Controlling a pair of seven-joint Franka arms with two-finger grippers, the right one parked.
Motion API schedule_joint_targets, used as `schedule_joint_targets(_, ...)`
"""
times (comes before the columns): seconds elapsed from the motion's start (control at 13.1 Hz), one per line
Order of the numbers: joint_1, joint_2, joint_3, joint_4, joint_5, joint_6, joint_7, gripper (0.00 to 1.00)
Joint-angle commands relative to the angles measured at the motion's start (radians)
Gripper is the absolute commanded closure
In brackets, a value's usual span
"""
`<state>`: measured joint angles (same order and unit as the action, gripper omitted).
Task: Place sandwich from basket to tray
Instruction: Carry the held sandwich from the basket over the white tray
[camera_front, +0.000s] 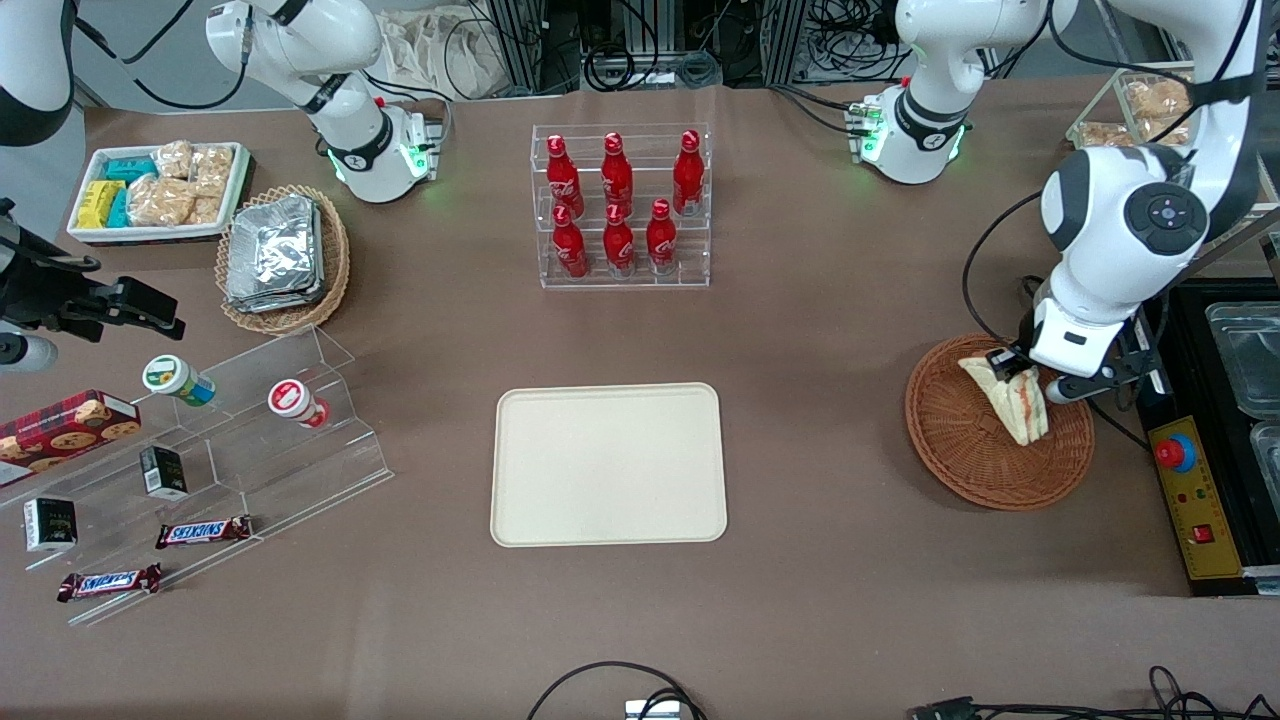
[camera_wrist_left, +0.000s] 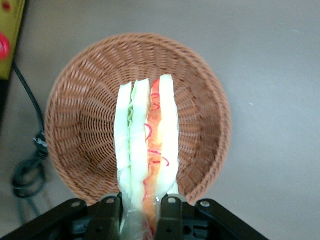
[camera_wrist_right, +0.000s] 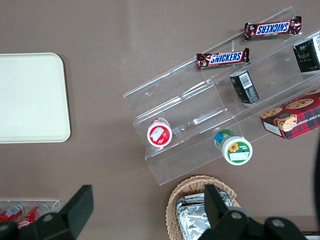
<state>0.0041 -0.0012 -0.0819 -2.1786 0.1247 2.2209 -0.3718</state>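
Observation:
The sandwich (camera_front: 1012, 396) is a pale bread wedge with orange-red and green filling, and it is over the round reddish-brown basket (camera_front: 960, 440) at the working arm's end of the table. My gripper (camera_front: 1022, 368) is shut on the sandwich's end that lies farther from the front camera. In the left wrist view the sandwich (camera_wrist_left: 146, 140) stands edge-up between the black fingers (camera_wrist_left: 169, 214) above the basket (camera_wrist_left: 85, 120). I cannot tell whether the sandwich still rests on the basket. The cream tray (camera_front: 608, 464) lies flat at the table's middle, bare.
A clear rack of red bottles (camera_front: 622, 205) stands farther from the front camera than the tray. A black and yellow control box (camera_front: 1190, 490) sits beside the basket at the table's end. An acrylic step shelf (camera_front: 240, 440) with snacks and a foil-packet basket (camera_front: 283, 258) lie toward the parked arm's end.

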Motion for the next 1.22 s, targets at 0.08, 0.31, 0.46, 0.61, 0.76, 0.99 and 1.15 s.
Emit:
schedule_joint_targets(0.08,-0.012,0.069,-0.088,0.247,0.019,-0.176,0.054,0.92)
schedule_joint_targets(0.31,-0.013,0.160,-0.183,0.441,0.019,-0.289,0.041,0.94)
schedule_joint_targets(0.46,-0.039,0.230,-0.217,0.583,0.018,-0.384,0.024,0.94)
schedule_joint_targets(0.61,-0.094,0.288,-0.216,0.675,0.018,-0.414,-0.013,0.92)
schedule_joint_targets(0.76,-0.159,0.335,-0.216,0.724,0.021,-0.414,-0.061,0.92)
schedule_joint_targets(0.99,-0.232,0.426,-0.216,0.816,0.018,-0.412,-0.148,0.94)
schedule_joint_targets(1.15,-0.291,0.496,-0.214,0.871,0.019,-0.402,-0.162,1.00)
